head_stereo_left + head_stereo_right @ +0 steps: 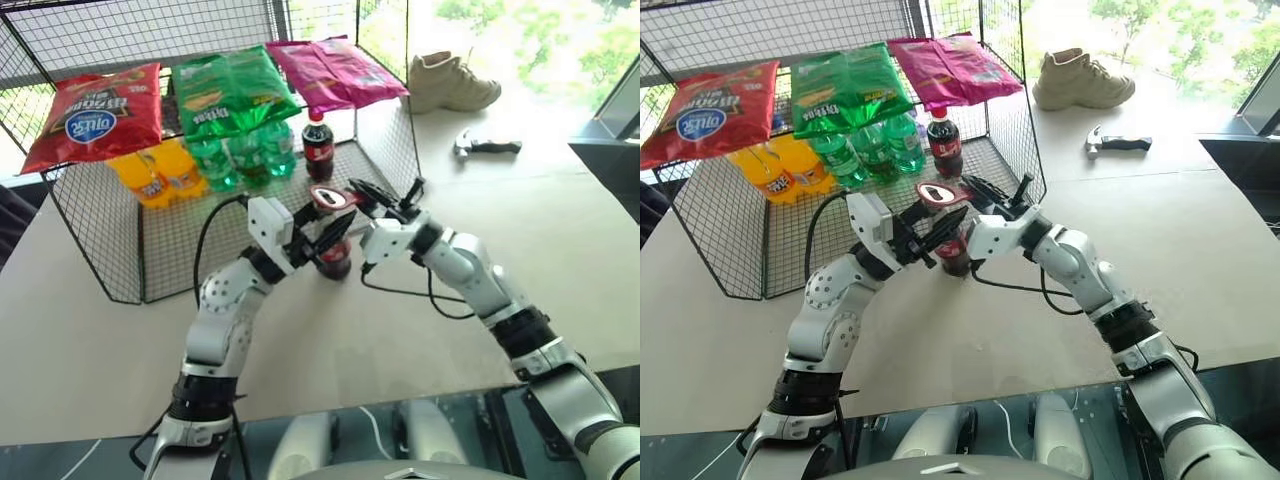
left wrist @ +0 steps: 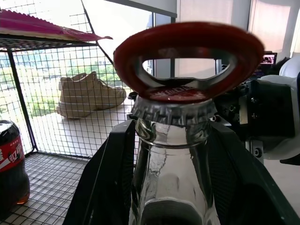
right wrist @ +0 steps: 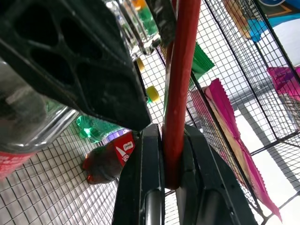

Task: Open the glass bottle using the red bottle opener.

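A: Holding the glass bottle (image 1: 335, 258) w/ the left gripper (image 1: 330, 240) – black fingers (image 2: 101, 183) clamped on either side of the neck, bottle upright on the table (image 1: 560, 240), just in front of the wire rack (image 1: 120, 250).

B: And the right gripper (image 1: 372, 198)?

A: Pinched tight on the red bottle opener (image 2: 187, 58). Right wrist cam shows the slim red handle squeezed btwn its two fingers (image 3: 140, 187), no gap.

B: Where's the opener vs the cap?

A: Oval ring head sits right over the bottle top. Left wrist cam: ring's lower edge touching the crimped metal cap (image 2: 173, 110), cap on. Can't tell if the lip's hooked under the cap edge.

B: Arms?

A: Both meet at the bottle, left from the left side, right from the right, grippers nearly touching each other above the label.

B: Anything else around?

A: Rack behind: plastic cola bottle (image 1: 318, 145) w/ red screw cap inside, next to green soda bottles (image 1: 240, 155) and orange ones (image 1: 155, 175). On top of rack – red chip bag (image 1: 95, 115), green chip bag (image 1: 230, 90), pink chip bag (image 1: 330, 72). Farther back on the table, well apart from the bottle: a beige shoe (image 1: 450, 82) and a hammer (image 1: 485, 146).
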{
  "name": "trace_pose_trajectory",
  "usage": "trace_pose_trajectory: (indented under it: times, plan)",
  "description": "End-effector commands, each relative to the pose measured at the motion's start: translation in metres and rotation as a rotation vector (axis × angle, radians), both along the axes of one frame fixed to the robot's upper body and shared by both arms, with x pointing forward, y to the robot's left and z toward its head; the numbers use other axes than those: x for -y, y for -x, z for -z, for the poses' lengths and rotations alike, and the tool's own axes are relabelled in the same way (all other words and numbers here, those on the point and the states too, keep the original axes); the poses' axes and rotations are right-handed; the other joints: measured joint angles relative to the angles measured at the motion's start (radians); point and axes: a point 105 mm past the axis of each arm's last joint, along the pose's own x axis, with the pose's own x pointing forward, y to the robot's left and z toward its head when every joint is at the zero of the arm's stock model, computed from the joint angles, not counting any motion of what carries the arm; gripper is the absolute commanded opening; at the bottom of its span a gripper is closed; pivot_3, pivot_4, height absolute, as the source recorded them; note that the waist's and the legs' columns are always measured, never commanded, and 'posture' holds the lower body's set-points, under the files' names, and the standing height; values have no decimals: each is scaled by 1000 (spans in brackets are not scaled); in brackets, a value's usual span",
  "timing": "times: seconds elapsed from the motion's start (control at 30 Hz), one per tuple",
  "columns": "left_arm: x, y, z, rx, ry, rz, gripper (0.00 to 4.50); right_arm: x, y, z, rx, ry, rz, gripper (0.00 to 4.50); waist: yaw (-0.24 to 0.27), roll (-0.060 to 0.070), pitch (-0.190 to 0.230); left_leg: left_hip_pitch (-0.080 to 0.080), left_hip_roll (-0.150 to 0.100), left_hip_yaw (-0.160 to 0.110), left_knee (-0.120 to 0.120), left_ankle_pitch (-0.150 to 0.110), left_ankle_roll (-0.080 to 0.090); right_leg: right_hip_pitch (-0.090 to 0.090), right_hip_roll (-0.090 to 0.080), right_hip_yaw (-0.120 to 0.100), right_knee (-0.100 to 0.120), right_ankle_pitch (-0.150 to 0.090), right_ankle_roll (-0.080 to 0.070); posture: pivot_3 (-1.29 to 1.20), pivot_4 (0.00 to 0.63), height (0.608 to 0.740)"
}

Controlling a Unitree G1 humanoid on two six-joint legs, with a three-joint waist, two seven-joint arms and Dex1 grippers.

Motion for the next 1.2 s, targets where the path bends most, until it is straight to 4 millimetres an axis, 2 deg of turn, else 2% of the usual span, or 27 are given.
trace_pose_trajectory:
  times: [0.03, 0.2, 0.47, 0.63, 0.83, 1.03, 1.2]
  plan:
    - [5, 1, -1, 2, -14, 25, 1640, -11, 8, 46, -49, 169, -52, 0, 0, 1, -1, 0, 0, 0, 0, 0, 0, 0, 0, 0, 0, 0, 0, 0, 150, 740]
    - [4, 1, 0, 0, -12, 17, 1640, -5, 8, 58, -56, 193, -50, 0, -1, 2, -5, 1, 0, 1, 0, 0, 0, 0, 1, 1, 0, 0, 0, 0, 150, 740]
    - [3, 0, 1, -5, -10, 13, 1640, -3, 6, 58, -40, 210, -51, 0, -1, 3, -7, 1, 1, 1, 0, 0, 0, 0, 1, 2, 0, 0, 0, 0, 150, 740]
    - [2, 0, 1, -9, -10, 12, 1640, -16, 11, 51, -21, 205, -113, 0, -1, 4, -7, 1, 1, 1, -1, 0, 1, 0, 1, 2, -1, 0, 0, 0, 150, 740]
    - [4, 0, 2, -10, -10, 15, 1640, -36, 23, 64, -71, 210, -203, 0, -2, 4, -7, 1, 1, 1, -1, 0, 1, 0, 1, 2, -1, 0, 0, 0, 150, 740]
    - [3, 0, 2, -14, -13, 16, 1640, -36, 24, 64, -64, 221, -220, 0, -2, 4, -7, 1, 1, 1, -1, -1, 2, 1, 2, 2, -1, 0, 0, 0, 150, 740]
    - [4, 0, 2, -14, -13, 17, 1640, -29, 20, 55, -20, 241, -213, 0, -1, 4, -7, 1, 1, 0, -1, -2, 3, 1, 2, 2, -1, 0, 0, 0, 150, 740]
